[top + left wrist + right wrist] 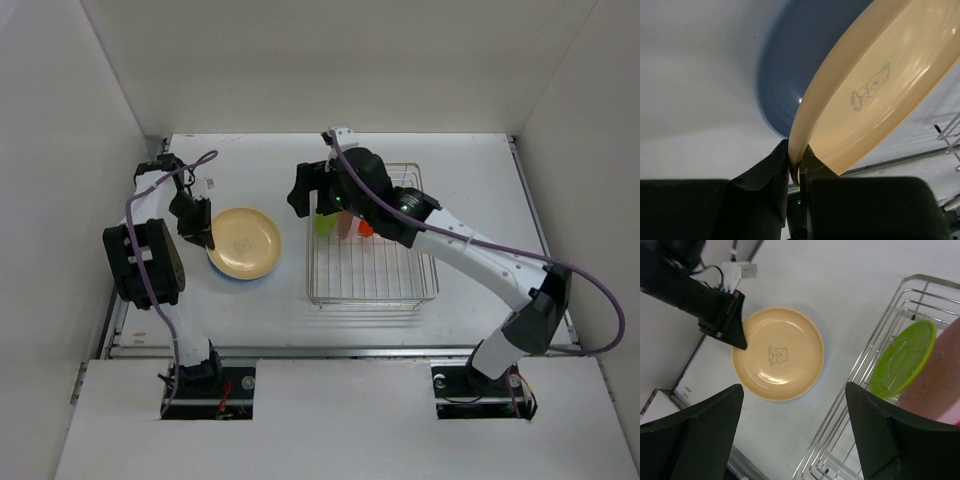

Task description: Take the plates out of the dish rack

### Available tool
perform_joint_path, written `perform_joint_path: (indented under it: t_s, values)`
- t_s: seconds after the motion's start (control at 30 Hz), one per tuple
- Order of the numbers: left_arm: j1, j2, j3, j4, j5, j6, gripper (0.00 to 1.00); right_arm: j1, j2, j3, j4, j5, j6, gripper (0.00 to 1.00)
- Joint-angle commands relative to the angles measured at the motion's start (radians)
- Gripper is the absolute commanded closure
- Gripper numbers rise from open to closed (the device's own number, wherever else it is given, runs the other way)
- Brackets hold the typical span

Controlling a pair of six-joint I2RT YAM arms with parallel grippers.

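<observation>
Left gripper on tan bear-printed plate

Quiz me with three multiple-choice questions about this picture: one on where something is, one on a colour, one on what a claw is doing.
1. Where is the cream plate?
A) standing in the dish rack
B) over a blue plate, left of the rack
C) on the floor

2. What colour is the plate at the rack's left end?
A) green
B) black
C) white

3. What is the left gripper doing?
A) hanging open
B) shut on the cream plate's rim
C) holding a cup

Answers:
1 B, the blue plate shows beneath it in the left wrist view.
2 A, the green plate stands nearest that end.
3 B, its jaws pinch the rim.
</observation>
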Motion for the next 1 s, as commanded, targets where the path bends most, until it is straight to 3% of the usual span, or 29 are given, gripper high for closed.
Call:
perform_joint_path:
  t_s: [0.0, 0.07, 0.1, 0.17, 0.27, 0.43, 0.73, 0.97]
  values:
    - [0.008, 0.028, 0.016, -0.006, 0.010, -0.023, 0.93, 0.007, -0.098, -0.043, -0.014, 0.078, 0.032, 0.12]
    - [0.008, 0.037, -0.008, 0.018, -0.063, -0.034, 0.81, 0.007, -0.153, -0.057, -0.047, 0.107, 0.053, 0.10]
    - [0.008, 0.037, -0.022, 0.027, -0.080, -0.045, 0.65, 0.007, -0.168, -0.057, -0.062, 0.150, 0.053, 0.10]
    - [0.008, 0.037, -0.031, 0.038, -0.091, -0.045, 0.45, 0.007, -0.207, -0.057, -0.126, 0.211, 0.063, 0.07]
    - [0.008, 0.016, -0.042, 0.048, -0.091, -0.045, 0.27, 0.007, -0.228, -0.057, -0.220, 0.344, 0.089, 0.03]
    - [0.008, -0.030, -0.042, 0.048, -0.100, -0.063, 0.25, -0.085, -0.237, -0.069, -0.330, 0.461, 0.196, 0.03]
    - [0.008, -0.259, -0.042, 0.030, -0.129, -0.073, 0.24, -0.258, -0.050, -0.103, -0.314, 0.380, 0.205, 0.11]
    - [0.008, -0.426, -0.074, 0.008, -0.149, -0.051, 0.24, -0.328, 0.097, -0.103, -0.210, 0.302, 0.205, 0.33]
